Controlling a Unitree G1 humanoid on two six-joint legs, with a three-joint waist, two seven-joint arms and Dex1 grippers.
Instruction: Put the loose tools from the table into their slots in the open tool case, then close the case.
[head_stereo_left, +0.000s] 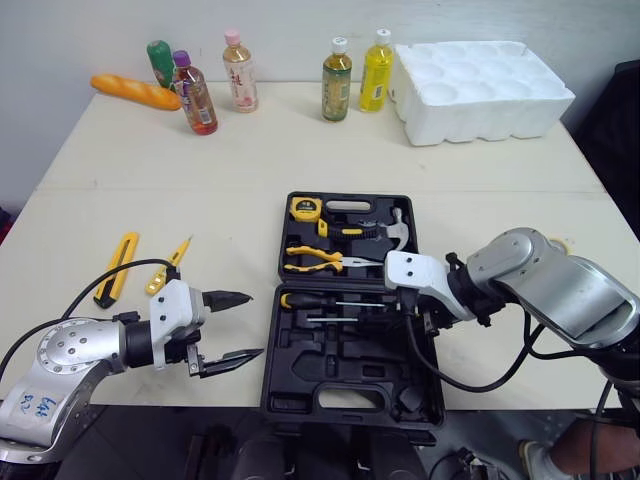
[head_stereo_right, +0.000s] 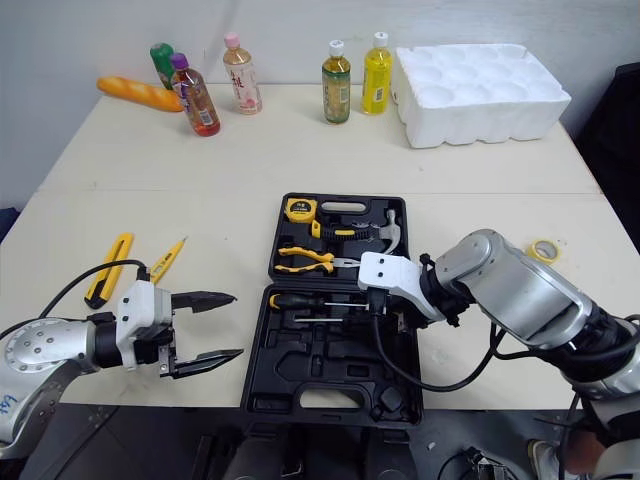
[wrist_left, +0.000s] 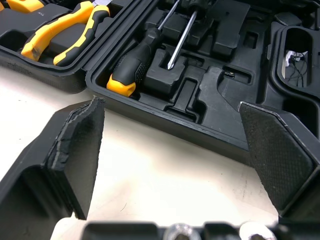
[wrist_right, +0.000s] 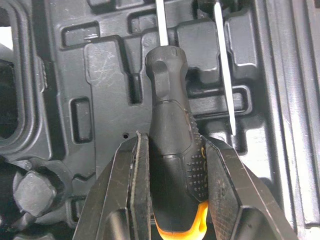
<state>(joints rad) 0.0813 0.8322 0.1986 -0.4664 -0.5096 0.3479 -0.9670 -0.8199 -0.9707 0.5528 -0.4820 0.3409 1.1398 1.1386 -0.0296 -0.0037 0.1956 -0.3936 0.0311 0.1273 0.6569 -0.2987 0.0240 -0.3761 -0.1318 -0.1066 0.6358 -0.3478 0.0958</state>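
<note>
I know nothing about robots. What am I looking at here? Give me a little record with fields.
Case: open tool case on the table
Right pincer: shut on a black-handled screwdriver over the case's near half
Left pincer: open, empty, beside the case's left edge
Already in case: tape measure, pliers, hammer
Loose on table: yellow utility knife and small yellow tool, left of the case
Lid: not yet closed
</note>
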